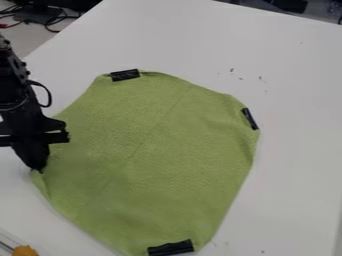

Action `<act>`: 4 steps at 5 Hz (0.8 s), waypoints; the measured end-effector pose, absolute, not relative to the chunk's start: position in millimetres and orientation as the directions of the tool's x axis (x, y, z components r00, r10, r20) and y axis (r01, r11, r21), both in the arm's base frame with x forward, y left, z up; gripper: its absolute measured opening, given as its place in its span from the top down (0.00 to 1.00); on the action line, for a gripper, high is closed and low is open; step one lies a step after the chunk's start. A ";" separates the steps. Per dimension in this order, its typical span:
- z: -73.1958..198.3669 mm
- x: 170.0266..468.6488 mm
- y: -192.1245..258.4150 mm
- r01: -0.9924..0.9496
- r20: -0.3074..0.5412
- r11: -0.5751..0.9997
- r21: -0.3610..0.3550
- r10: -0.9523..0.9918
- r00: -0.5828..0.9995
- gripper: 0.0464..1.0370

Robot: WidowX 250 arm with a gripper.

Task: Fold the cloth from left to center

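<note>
Watching from afar, I've got the arm (15,85) at the left of the view, gripper (40,169) angled down, tip right at the cloth's (153,150) left edge! Open or closed? I can't tell. The cloth lies spread across the table (294,155).

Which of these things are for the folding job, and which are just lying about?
For the job:
- green cloth
- gripper, at the cloth's left edge
- black strips on the cloth's edges, perhaps holding it down
- white table underneath

Lying about:
- orange thing, lower left
- cables, upper left
</note>
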State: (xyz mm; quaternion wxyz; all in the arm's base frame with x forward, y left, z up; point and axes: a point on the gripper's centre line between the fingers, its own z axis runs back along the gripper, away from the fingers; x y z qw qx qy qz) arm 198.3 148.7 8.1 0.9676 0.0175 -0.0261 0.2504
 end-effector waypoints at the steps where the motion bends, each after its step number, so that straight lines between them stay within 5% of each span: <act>1: 23.6 213.3 144.7 -0.495 0.066 0.868 0.031 0.493 0.868 0.97; 4: 57.3 251.7 108.8 -0.445 0.104 0.890 0.100 0.435 0.894 0.97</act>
